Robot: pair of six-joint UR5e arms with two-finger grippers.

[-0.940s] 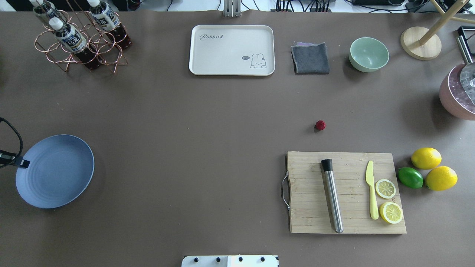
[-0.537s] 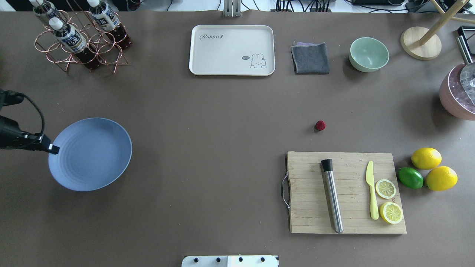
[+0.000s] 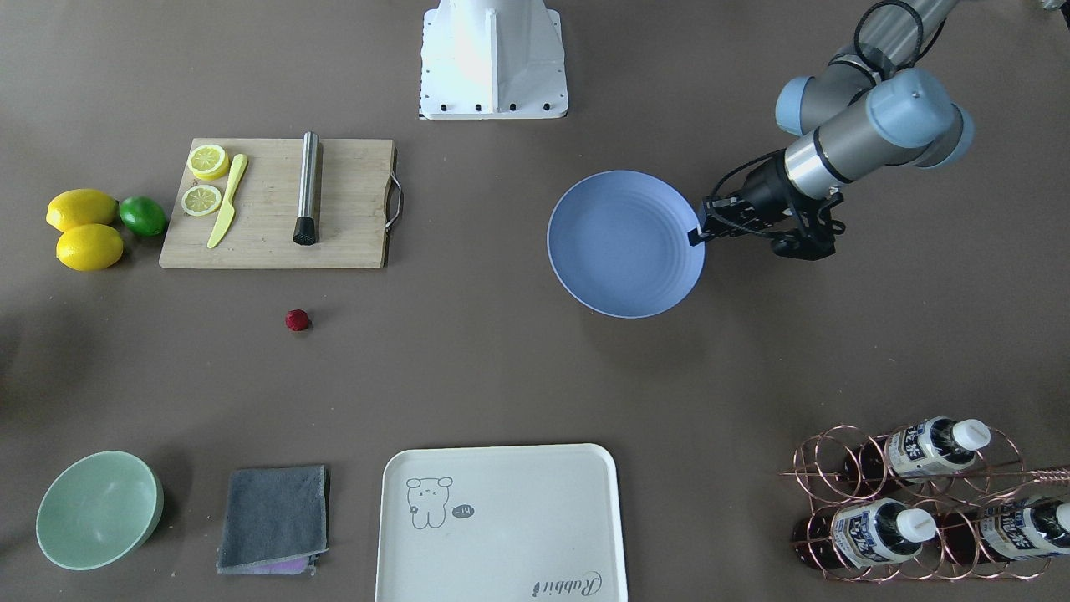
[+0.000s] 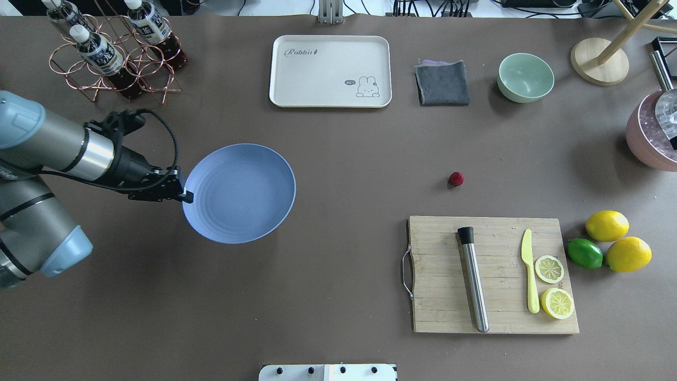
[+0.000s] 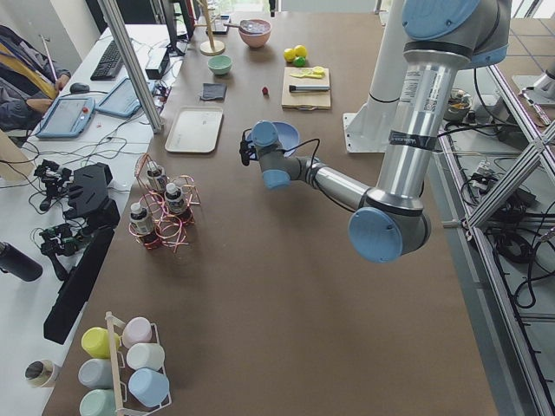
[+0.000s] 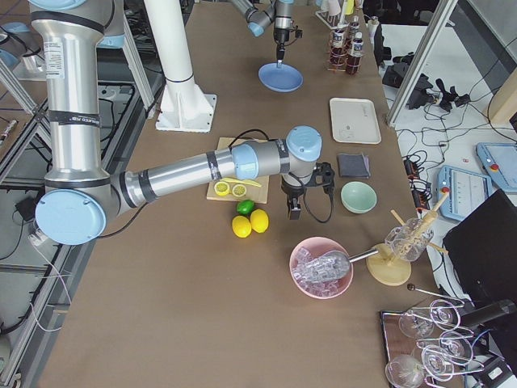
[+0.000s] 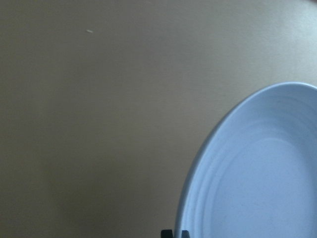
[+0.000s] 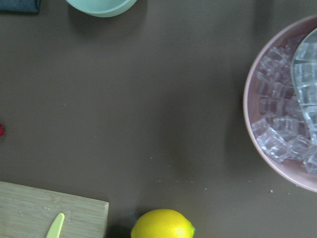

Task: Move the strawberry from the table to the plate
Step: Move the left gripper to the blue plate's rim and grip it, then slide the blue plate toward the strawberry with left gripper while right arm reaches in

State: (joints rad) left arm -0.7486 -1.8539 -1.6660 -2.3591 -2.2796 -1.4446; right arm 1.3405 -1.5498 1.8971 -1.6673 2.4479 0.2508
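The strawberry [image 4: 456, 179], a tiny dark-red berry, lies alone on the table [image 4: 344, 153] just beyond the cutting board; it also shows in the front view [image 3: 297, 320]. The light-blue plate [image 4: 239, 193] is left of centre, and my left gripper [image 4: 185, 197] is shut on its left rim. In the front view the left gripper [image 3: 695, 237] grips the plate [image 3: 623, 242] at that view's right edge. The left wrist view shows the plate [image 7: 257, 173] over bare table. My right gripper [image 6: 292, 208] hangs over the table near the lemons; whether it is open or shut I cannot tell.
A wooden cutting board [image 4: 492, 275] carries a steel muddler, a yellow knife and lemon slices. Two lemons [image 4: 607, 225] and a lime sit to its right. Along the far edge are a bottle rack [image 4: 113, 53], cream tray [image 4: 330, 71], grey cloth, green bowl [image 4: 525, 77] and a pink ice bowl [image 4: 653, 132].
The plate has travelled right and slightly away from the robot, held by my left gripper, and the left arm has come far into the overhead view. The strawberry has not moved.
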